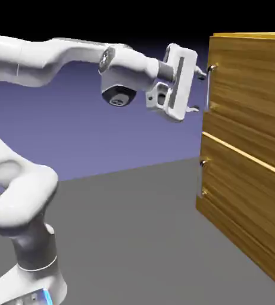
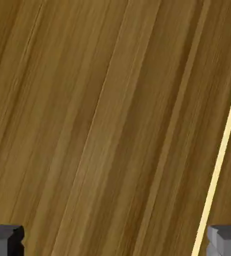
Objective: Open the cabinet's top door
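Levelled at the tall golden-brown wood-grain cabinet [image 1: 253, 149] on the exterior view's right, presumably to bracket the slim vertical silver bar handle [image 1: 209, 86] of the uppermost wood-grain door panel [image 1: 253, 77] at upper right, with small grey fingers [image 2: 5, 240] spread wide, holding nothing.

I read no text, label, brand, number or sign in either view. In the exterior view, the cabinet [image 1: 247, 149] shows only bare wood grain, and the arm [image 1: 56, 56] carries plain white casing with no lettering I can make out. In the hand view, wood grain fills the field, unmarked.
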